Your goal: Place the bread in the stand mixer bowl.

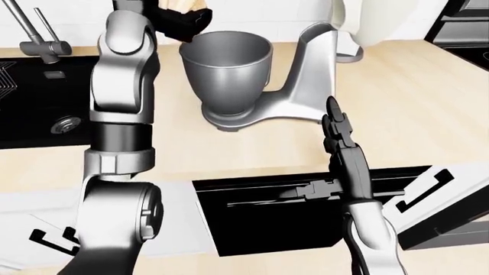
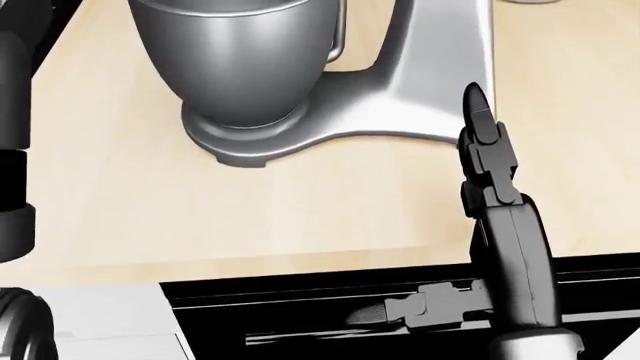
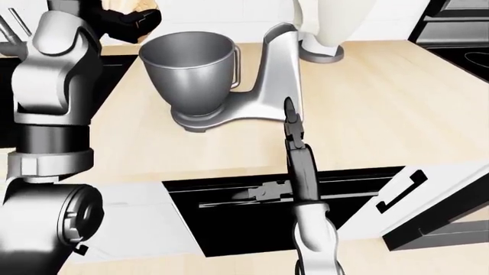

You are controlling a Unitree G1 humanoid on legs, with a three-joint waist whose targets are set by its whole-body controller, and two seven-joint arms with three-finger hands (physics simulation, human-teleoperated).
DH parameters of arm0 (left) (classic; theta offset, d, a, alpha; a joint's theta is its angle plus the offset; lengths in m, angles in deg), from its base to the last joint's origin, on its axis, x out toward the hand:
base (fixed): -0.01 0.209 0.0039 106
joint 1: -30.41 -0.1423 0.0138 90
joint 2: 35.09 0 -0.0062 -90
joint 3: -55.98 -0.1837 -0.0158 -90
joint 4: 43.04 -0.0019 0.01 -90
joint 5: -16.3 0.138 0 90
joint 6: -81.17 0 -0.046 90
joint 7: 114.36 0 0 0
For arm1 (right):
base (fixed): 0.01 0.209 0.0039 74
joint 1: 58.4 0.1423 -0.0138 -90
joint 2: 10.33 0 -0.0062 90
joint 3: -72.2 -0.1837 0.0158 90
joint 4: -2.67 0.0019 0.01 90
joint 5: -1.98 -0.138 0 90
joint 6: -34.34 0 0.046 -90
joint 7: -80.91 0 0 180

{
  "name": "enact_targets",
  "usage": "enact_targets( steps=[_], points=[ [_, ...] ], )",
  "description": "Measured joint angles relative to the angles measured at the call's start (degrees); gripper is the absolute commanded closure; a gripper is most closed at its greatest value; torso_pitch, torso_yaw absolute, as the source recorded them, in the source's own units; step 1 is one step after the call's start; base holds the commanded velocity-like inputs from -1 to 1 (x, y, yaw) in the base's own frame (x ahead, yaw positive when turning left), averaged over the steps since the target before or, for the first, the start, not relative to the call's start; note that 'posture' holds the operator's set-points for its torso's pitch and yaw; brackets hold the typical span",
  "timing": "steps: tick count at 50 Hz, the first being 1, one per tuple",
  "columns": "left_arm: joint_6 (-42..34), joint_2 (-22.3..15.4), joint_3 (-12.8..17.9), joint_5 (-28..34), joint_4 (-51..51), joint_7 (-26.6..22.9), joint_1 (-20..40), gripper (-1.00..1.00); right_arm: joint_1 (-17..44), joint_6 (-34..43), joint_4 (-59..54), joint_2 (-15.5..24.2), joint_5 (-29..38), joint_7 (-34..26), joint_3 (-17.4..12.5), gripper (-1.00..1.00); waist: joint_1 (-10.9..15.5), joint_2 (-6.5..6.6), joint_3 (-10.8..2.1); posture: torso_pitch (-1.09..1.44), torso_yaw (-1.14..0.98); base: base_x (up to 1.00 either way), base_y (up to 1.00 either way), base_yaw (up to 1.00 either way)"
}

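Bread (image 1: pixel 183 4), a pale tan piece cut off by the top edge of the left-eye view so its long axis cannot be judged, sits clamped in the dark fingers of the left hand (image 1: pixel 179 20), raised just left of and above the rim of the stand mixer bowl (image 1: pixel 227 71). That empty grey metal bowl stands upright on the stand mixer (image 1: pixel 294 86) base, on a light wooden counter (image 1: pixel 413 103). Lower right, the right hand (image 1: pixel 340 134) holds nothing, its fingers straight and close together, above an open dark drawer (image 1: pixel 305 212), while a sink (image 1: pixel 38 97) and faucet (image 1: pixel 38 37) lie at the left.
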Motion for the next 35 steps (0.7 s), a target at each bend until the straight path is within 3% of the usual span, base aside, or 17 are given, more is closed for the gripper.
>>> enact_targets(
  steps=[35],
  points=[
    [7.92,5.08,-1.81,0.19,-14.98,0.34,8.69,1.00,0.18,-0.31,-0.39,0.00,-0.36,-0.05,0.04,-1.00,0.10,-0.40,-0.01,0.00,0.00,0.00,0.00,0.00]
  ],
)
